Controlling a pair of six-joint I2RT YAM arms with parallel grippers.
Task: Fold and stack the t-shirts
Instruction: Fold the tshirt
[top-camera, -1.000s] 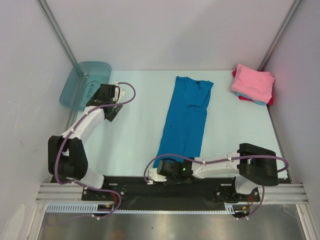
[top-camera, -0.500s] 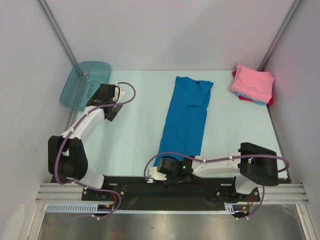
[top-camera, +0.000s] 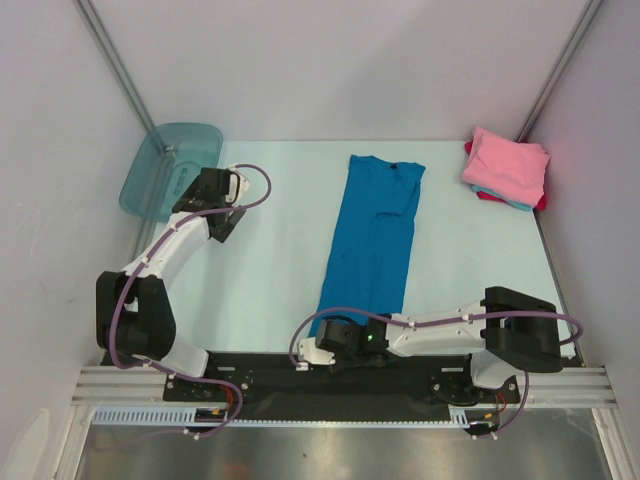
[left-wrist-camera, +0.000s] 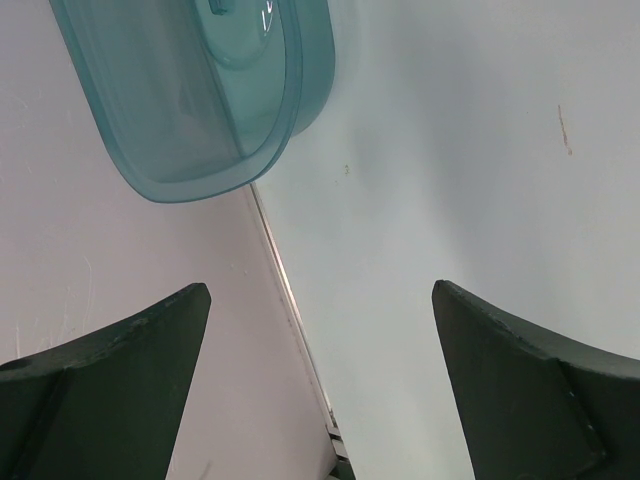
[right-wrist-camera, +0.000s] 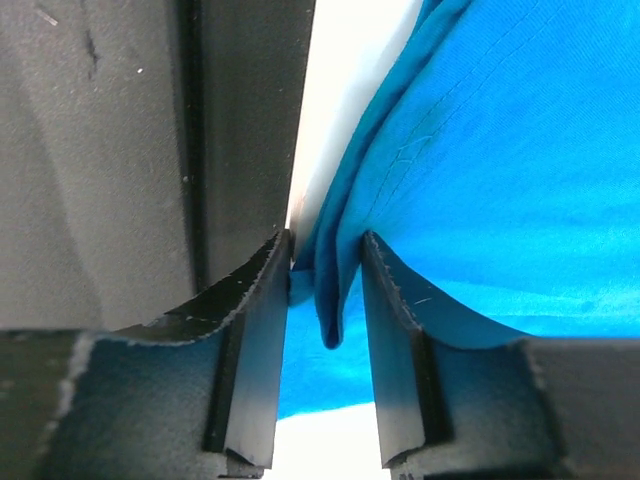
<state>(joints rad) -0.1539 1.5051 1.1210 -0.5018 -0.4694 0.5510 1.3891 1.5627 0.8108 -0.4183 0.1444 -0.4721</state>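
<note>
A bright blue t-shirt (top-camera: 372, 235) lies as a long folded strip down the middle of the table. My right gripper (top-camera: 320, 330) is at its near hem, by the table's front edge. In the right wrist view a hanging fold of the blue t-shirt (right-wrist-camera: 500, 150) sits between the narrowly parted fingers of my right gripper (right-wrist-camera: 327, 240), with small gaps still showing beside the fold. A folded pink t-shirt (top-camera: 506, 165) tops a stack at the back right, with light blue and red edges (top-camera: 520, 203) beneath. My left gripper (top-camera: 205, 195) (left-wrist-camera: 320, 288) stands wide open and empty.
A translucent teal tub (top-camera: 170, 170) (left-wrist-camera: 200, 100) leans at the back left corner, just beyond my left gripper. White walls close the table on three sides. The black base plate (right-wrist-camera: 240, 120) runs along the front edge beside my right gripper.
My right gripper's jaws have narrowed around the blue t-shirt's near hem and its wrist has shifted slightly. The left arm has not moved.
</note>
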